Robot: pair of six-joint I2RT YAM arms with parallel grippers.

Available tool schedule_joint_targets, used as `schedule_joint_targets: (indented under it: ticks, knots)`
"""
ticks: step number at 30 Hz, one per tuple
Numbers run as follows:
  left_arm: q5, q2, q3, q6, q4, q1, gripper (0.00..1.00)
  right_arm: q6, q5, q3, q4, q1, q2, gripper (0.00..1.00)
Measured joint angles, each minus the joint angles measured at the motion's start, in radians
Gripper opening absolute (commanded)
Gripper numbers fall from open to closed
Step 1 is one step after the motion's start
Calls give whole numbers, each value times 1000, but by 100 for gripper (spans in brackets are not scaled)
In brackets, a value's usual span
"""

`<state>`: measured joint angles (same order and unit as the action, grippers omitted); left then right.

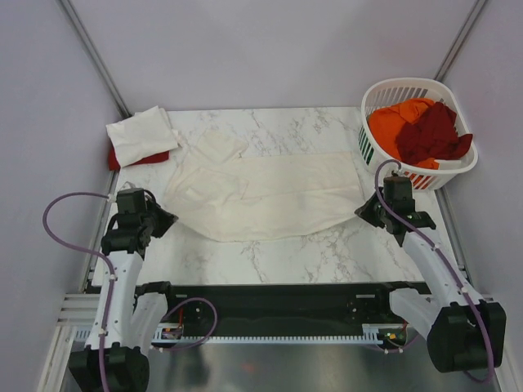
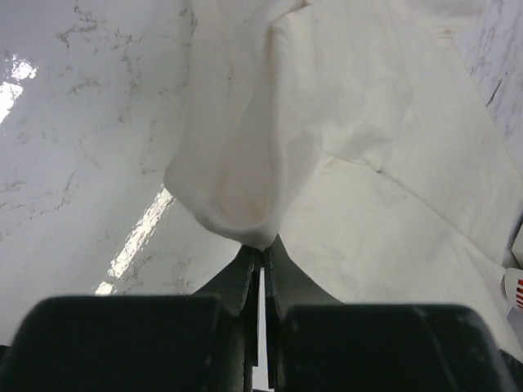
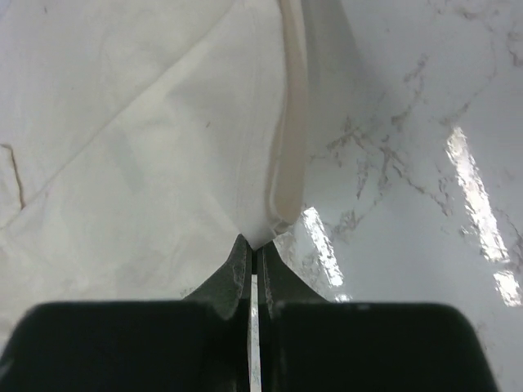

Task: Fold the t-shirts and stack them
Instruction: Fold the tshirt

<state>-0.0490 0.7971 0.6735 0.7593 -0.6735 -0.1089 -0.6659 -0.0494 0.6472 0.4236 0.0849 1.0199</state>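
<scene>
A large cream-white t-shirt [image 1: 270, 196] lies spread across the marble table [image 1: 270, 253]. My left gripper [image 1: 167, 217] is shut on its left edge; in the left wrist view the cloth [image 2: 270, 163] rises in a fold from the closed tips of the left gripper [image 2: 262, 247]. My right gripper [image 1: 365, 209] is shut on the shirt's right edge, and in the right wrist view the hem [image 3: 286, 163] runs up from the pinched tips of the right gripper [image 3: 255, 247]. A folded cream-white t-shirt [image 1: 140, 135] lies on a red one [image 1: 114, 159] at the back left.
A white slatted laundry basket [image 1: 425, 167] at the back right holds an orange t-shirt [image 1: 396, 122] and a dark maroon one [image 1: 433, 135]. Grey walls close the table in on three sides. A black rail [image 1: 270, 306] runs along the near edge.
</scene>
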Motion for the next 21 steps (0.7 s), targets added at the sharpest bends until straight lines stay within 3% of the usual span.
schedule_joint_targets:
  ticks: [7, 9, 10, 11, 12, 14, 21]
  knots:
    - [-87, -117, 1, 5, -138, 6, 7, -4, 14, -20, 206, -58, -178, 0]
    - [-111, -137, 3, 4, -185, 6, 24, -16, 21, -20, 254, -65, -229, 3]
    - [-121, -150, 4, 3, -211, 6, 36, -22, 23, -20, 274, -67, -246, 48]
    - [-135, -165, 7, -1, -240, 6, 64, -38, 23, -20, 294, -68, -264, 82]
    - [-145, -182, 16, -6, -276, 6, 72, -43, 25, -18, 318, -68, -280, 97]
    - [-159, -210, 40, -14, -334, 6, 88, -49, 35, -5, 360, -68, -300, 98]
    - [-130, -229, 211, -80, -469, 6, 86, -49, 120, 141, 428, -68, -307, 98]
